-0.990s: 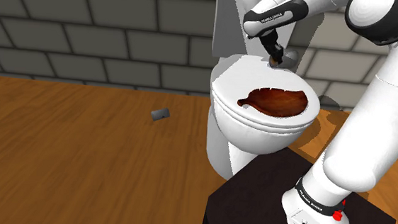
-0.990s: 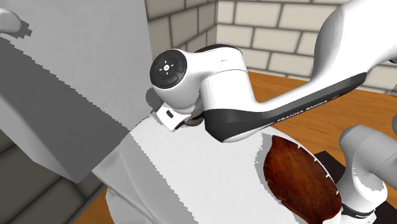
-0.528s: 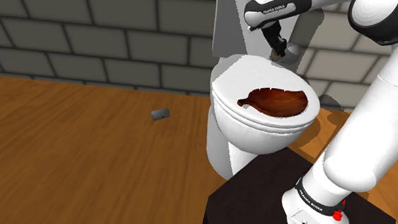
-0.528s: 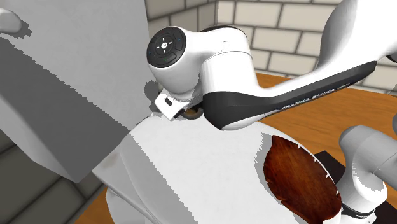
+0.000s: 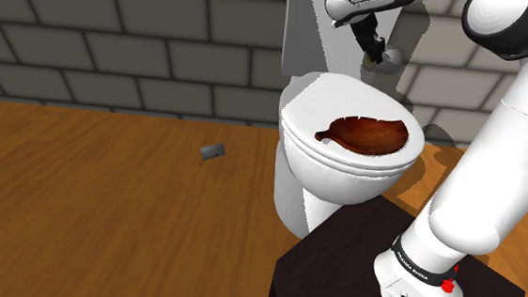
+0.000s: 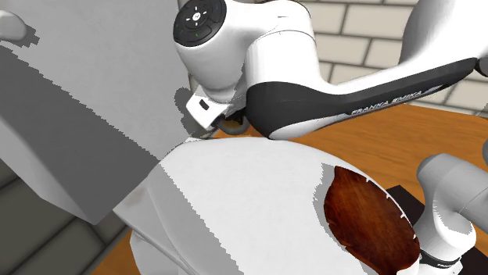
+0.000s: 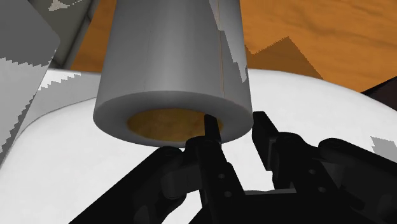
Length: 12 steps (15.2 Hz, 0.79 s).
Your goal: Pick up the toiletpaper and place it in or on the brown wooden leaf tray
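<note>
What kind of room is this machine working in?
Most likely a bathroom: there is a white toilet, a grey roll of toilet paper, and a grey brick wall behind.

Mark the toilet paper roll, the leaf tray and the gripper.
toilet paper roll (image 7: pixel 168 63), wrist view, on its grey outer side.
leaf tray (image 5: pixel 371 133), shoulder view, middle of its brown surface.
gripper (image 7: pixel 234 124), wrist view, midway between its fingertips.
</note>
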Tool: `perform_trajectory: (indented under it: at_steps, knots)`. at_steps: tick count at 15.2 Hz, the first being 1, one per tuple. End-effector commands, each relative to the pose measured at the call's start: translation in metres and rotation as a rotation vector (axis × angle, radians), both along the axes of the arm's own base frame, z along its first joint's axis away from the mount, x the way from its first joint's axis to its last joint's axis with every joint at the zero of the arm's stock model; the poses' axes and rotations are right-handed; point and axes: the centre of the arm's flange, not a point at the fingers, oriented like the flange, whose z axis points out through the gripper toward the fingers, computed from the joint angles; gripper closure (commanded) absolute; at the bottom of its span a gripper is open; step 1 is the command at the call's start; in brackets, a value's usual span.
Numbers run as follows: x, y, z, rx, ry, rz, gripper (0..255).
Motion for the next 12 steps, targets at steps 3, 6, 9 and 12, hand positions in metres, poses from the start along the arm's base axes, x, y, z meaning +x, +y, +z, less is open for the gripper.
perform_trajectory:
  at_steps: [3, 6, 9, 12]
  knots:
    - [0.000, 0.001, 0.021, 0.000, 0.000, 0.000, 255]
    - [-0.012, 0.025, 0.025, 0.000, 0.000, 0.000, 255]
    - [-0.028, 0.061, 0.026, 0.000, 0.000, 0.000, 255]
    - [-0.045, 0.097, 0.027, 0.000, 0.000, 0.000, 255]
